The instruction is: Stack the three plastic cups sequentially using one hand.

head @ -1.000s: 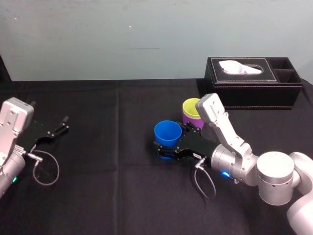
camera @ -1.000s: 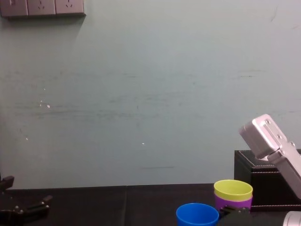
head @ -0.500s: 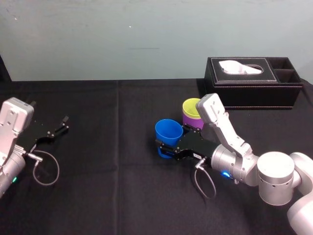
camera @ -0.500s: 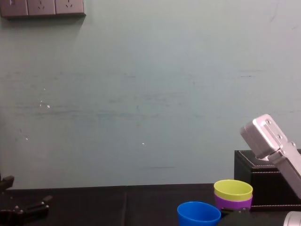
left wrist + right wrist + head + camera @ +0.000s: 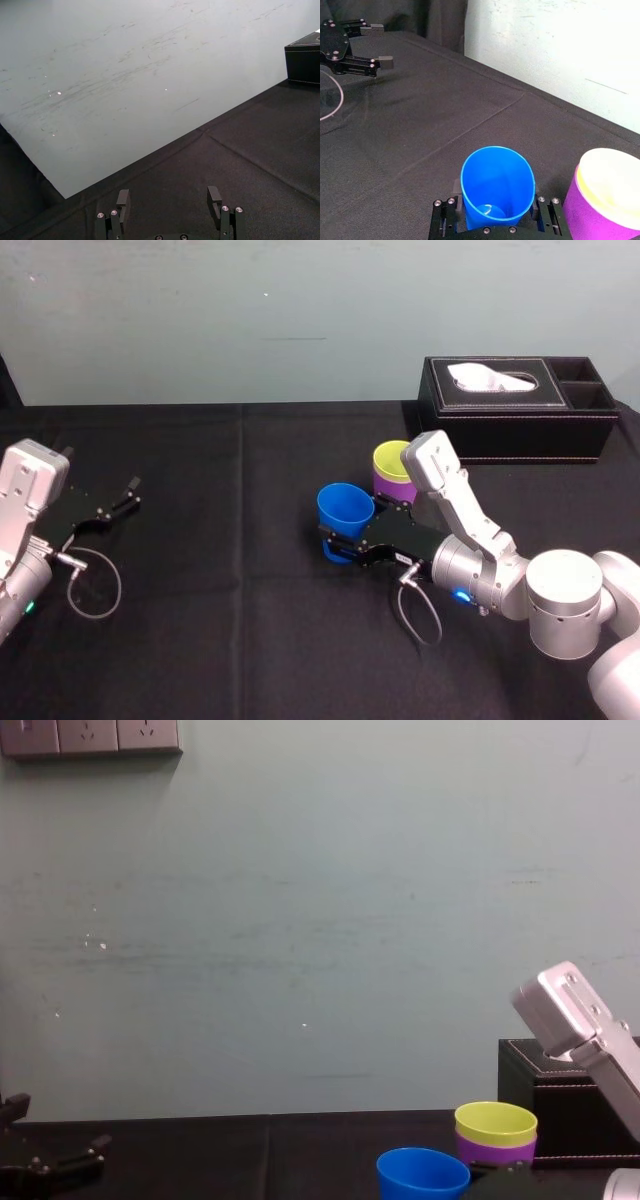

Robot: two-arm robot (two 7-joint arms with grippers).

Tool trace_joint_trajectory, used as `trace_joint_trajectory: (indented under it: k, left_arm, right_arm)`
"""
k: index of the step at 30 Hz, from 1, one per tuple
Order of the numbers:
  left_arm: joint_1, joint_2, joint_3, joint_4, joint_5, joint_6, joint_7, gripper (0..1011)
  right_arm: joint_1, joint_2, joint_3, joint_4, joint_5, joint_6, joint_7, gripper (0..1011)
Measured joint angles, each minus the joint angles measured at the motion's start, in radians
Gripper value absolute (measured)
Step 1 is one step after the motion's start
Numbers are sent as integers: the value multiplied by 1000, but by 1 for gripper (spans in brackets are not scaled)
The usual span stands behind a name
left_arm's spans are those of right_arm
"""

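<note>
I'm seeing a pale green, scuffed wall (image 5: 320, 920) rising behind the black-clothed table (image 5: 220, 570); wall sockets (image 5: 90, 736) are sitting at eleven o'clock.

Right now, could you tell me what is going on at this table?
The right gripper is shut on the blue cup, holding it just left of the other two. The yellow-green cup already sits nested in the purple cup. The left gripper lies open and idle at the left side of the table.

Silver-grey arms (image 5: 455, 495) bear black left claw (image 5: 130, 492) and right claw (image 5: 338, 540).
</note>
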Motion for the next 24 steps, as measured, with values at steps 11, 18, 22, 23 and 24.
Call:
trace_joint_trajectory:
  k: [11,18,22,23,24]
  left_arm:
    - [0,0,0,0,0,0,0,1010]
    - [0,0,0,0,0,0,0,1010]
    - [0,0,0,0,0,0,0,1010]
    - [0,0,0,0,0,0,0,1010]
    - [0,0,0,0,0,0,0,1010]
  right_arm:
    - [-19,18,17,-73,2,33,2,735]
    - [-32,44,39,-155,22,85,10,734]
    - [-35,61,52,-199,39,113,16,735]
    - [-35,68,57,-216,47,124,18,734]
    - [-35,72,60,-224,52,130,18,735]
